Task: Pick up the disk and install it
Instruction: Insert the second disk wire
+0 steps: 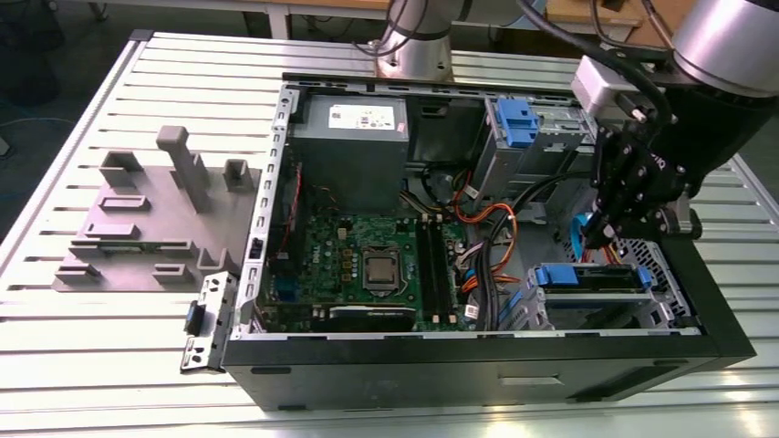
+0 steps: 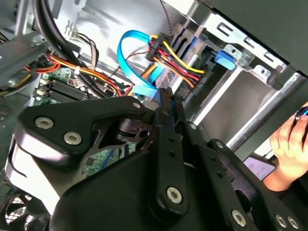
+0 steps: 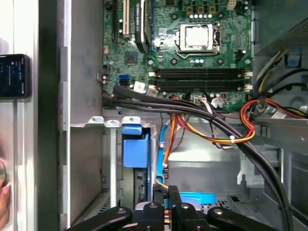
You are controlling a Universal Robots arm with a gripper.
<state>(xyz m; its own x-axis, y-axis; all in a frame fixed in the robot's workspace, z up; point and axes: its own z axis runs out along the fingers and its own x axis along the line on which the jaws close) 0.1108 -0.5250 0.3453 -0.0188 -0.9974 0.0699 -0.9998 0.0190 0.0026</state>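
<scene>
Gripper (image 2: pixel 168 103): fingers nearly shut, with something small between them; low inside the case (image 1: pixel 487 360), at the exterior view's right.
Why there: looks to be right over the bay where the disk goes, so likely working on the disk's cables.
Disk (image 1: pixel 590 276): standing on edge in the bay just under the gripper, blue frame facing up; not held.
How far in: cannot tell if pushed all the way home.
Blue cable (image 2: pixel 129 45): curls in a loop just beside the fingertips; close enough to get snagged.
Wires (image 2: pixel 175 60): red, yellow and black bunch, going to a plug behind the fingers.
Board (image 3: pixel 192 57): green, flat on the case floor, well apart from the gripper.
Latch (image 1: pixel 516 123): small and blue, on the far bay; no drive with it.
Grey block (image 1: pixel 134 228): on the table (image 1: pixel 73 365) outside the case, at the exterior view's left.
Hand (image 2: pixel 288 144): a person's, near the edge of the case; cut off by the picture edge.
Phone (image 3: pixel 14 76): dark, lying outside the case wall.
Hidden: the disk's plug end, behind the gripper's black links.
</scene>
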